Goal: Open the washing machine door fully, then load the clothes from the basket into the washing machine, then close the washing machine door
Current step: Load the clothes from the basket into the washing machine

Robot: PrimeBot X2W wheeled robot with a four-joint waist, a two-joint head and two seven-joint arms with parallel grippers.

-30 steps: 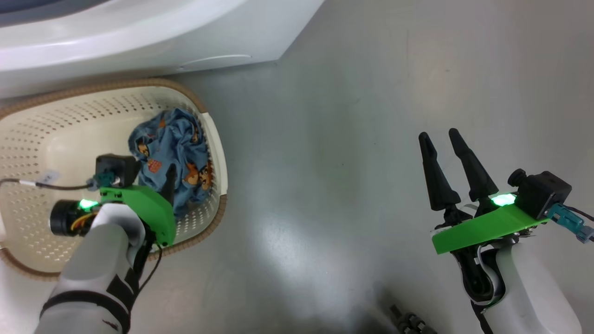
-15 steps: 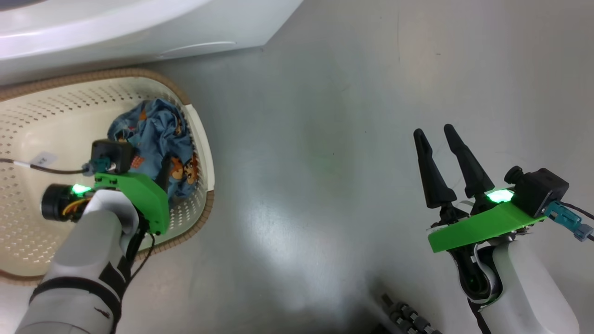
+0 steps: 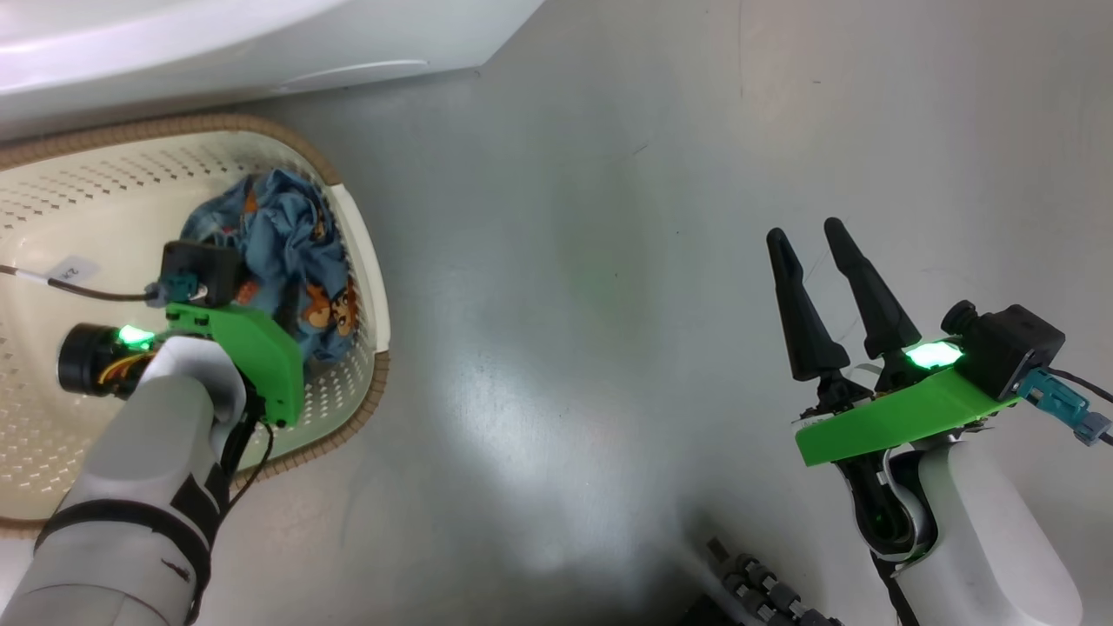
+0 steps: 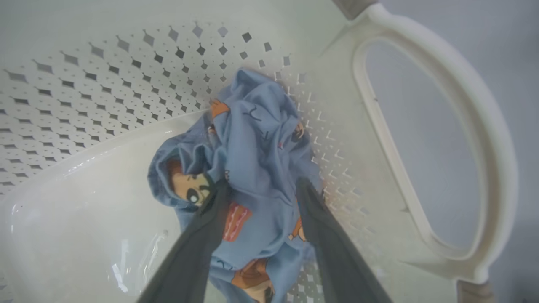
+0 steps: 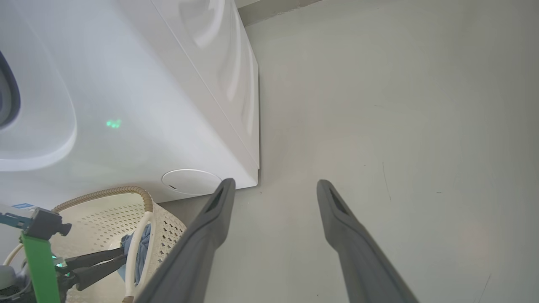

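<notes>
Left hand [image 4: 261,184] narrowing astride clothes [image 4: 257,134], heap lengthwise along fingers [image 4: 337,252].

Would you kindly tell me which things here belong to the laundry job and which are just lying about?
Job: blue bear-print garment, basket, washing machine, left pincer astride the garment.
Lying about: black ribbed piece, grey floor, open right pincer.

Laundry corner, home vs lab can't tell. Evidence: white washing machine [image 5: 126,84] ahead-left of right jaws, basket [image 3: 363,261] w/ clothes [image 4: 257,143] around left jaws, bare smooth grey floor [image 3: 609,304] under right jaws.
</notes>
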